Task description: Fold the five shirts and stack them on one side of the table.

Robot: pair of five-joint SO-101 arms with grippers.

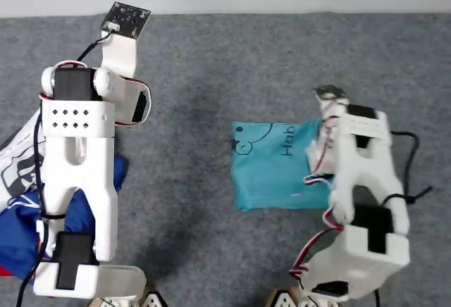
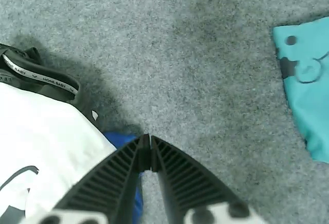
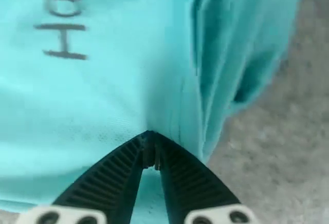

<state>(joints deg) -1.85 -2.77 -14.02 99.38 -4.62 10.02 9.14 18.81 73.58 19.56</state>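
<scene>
Teal shirt (image 3: 103,100) beneath right gripper (image 3: 150,149), closed tips at fold.

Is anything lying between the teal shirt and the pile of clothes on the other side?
Nothing: in the high view, only bare grey felt tabletop separates the folded teal shirt from the white-and-blue clothes pile.
</scene>
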